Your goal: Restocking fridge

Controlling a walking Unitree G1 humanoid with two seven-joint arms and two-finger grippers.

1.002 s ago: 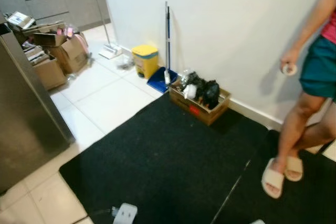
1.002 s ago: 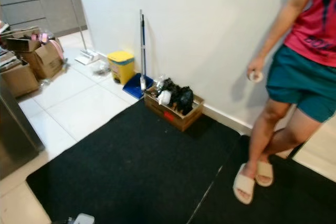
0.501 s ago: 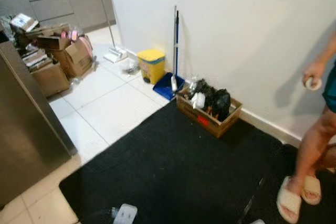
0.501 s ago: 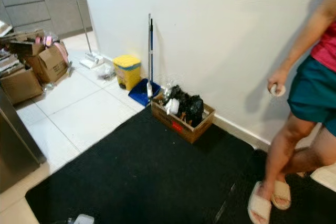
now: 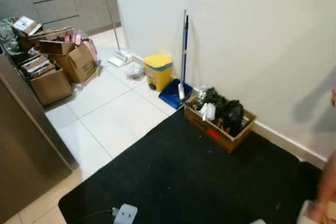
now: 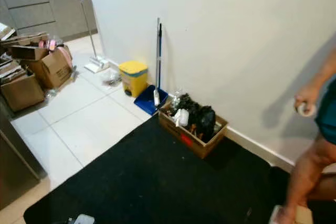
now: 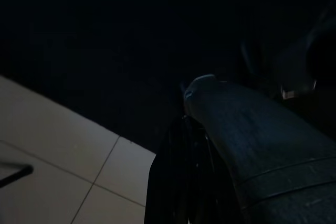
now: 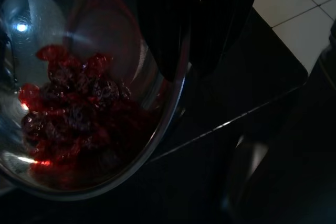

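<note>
A white wall [image 5: 236,35] runs across the scene, with a black floor mat [image 5: 199,182] below it and white tiles toward the kitchen. The fridge [image 5: 21,150], a grey steel slab, stands at the far left of the head views, on the robot's left side and well apart from the load. Against the wall sit a cardboard box of dark bags [image 5: 220,119], a yellow pedal bin [image 5: 158,70], a blue dustpan with its broom [image 5: 182,56], and further off a heap of open cartons [image 5: 52,61]. A person's hand [image 6: 307,103] holds a roll of tape at the right edge. The right gripper [image 8: 197,24] pinches the rim of a steel bowl of dark red cherries [image 8: 79,108], one black finger inside and one outside; so the bowl rides on the arm farther from the fridge, and I judge the robot must turn left to bring it there. The left gripper [image 7: 181,171] hangs over the mat; I cannot tell how its fingers stand.
</note>
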